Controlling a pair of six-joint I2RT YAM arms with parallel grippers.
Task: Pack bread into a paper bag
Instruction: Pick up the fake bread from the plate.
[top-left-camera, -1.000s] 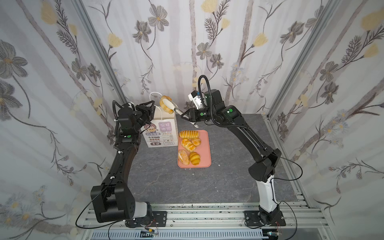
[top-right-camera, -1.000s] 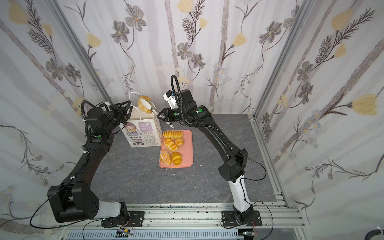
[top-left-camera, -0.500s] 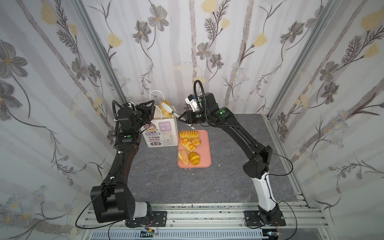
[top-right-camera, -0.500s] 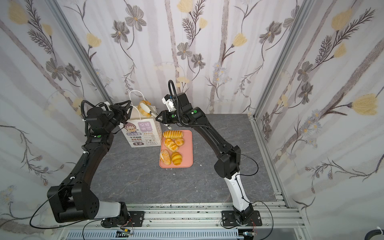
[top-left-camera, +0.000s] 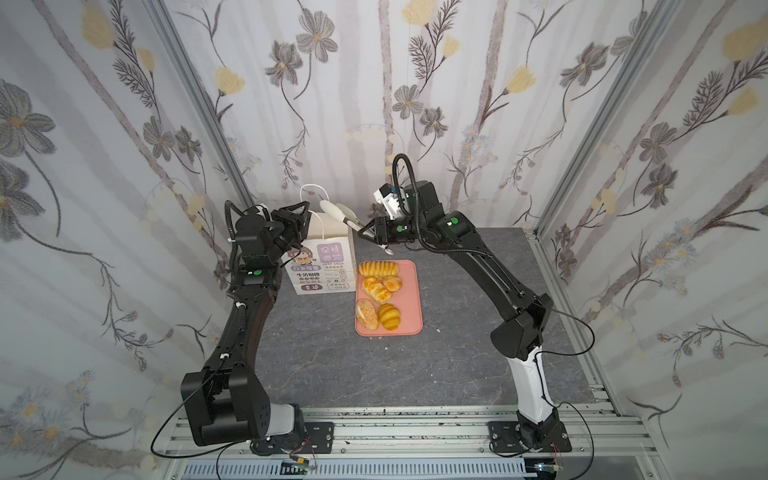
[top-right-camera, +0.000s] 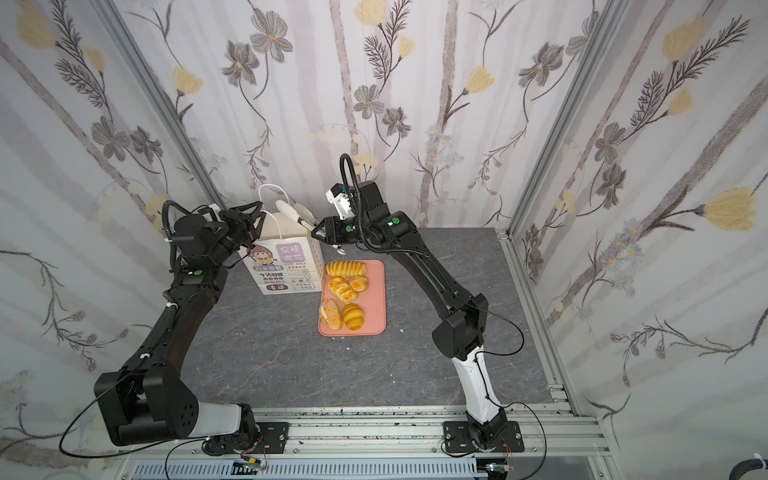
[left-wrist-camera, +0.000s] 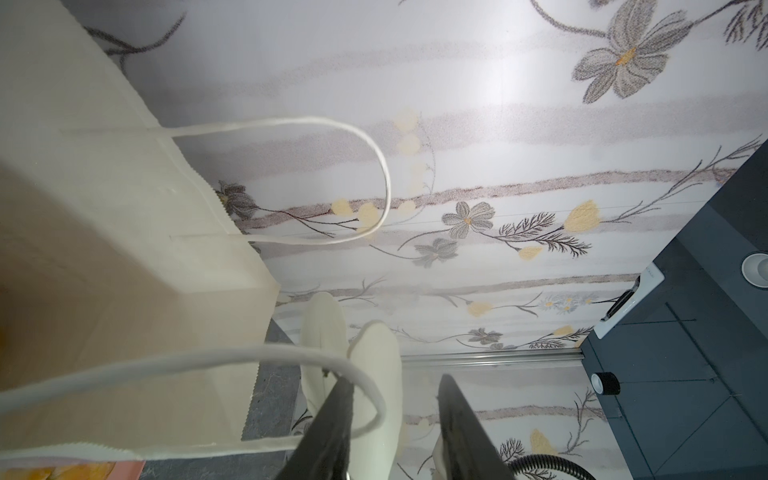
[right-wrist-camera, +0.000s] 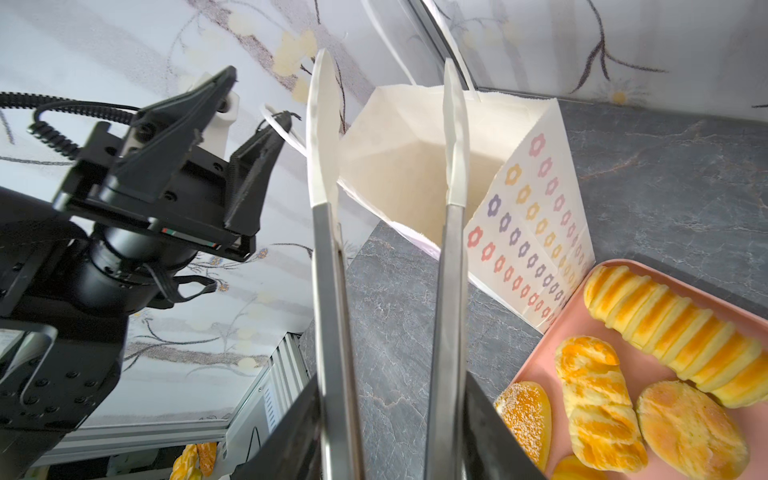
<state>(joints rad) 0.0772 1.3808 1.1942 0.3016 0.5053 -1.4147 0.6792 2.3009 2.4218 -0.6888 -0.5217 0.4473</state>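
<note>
The white paper bag stands open at the back of the table. My left gripper is at its rim, jaws apart, with a cord handle hooked over one finger. My right gripper is shut on metal tongs. Their white tips are spread above the bag's mouth with nothing between them. Several pieces of bread lie on the pink tray: a ridged loaf, a braided bun and a sesame oval among them. The bag's inside is mostly hidden.
The tray lies right beside the bag on the dark stone tabletop. Flowered walls close in the back and both sides, and aluminium rails run along the front edge.
A second ago the tongs held a piece of bread above the bag. They dipped to the bag's mouth and spread, and the bread is no longer between their tips. My left arm has not moved.
</note>
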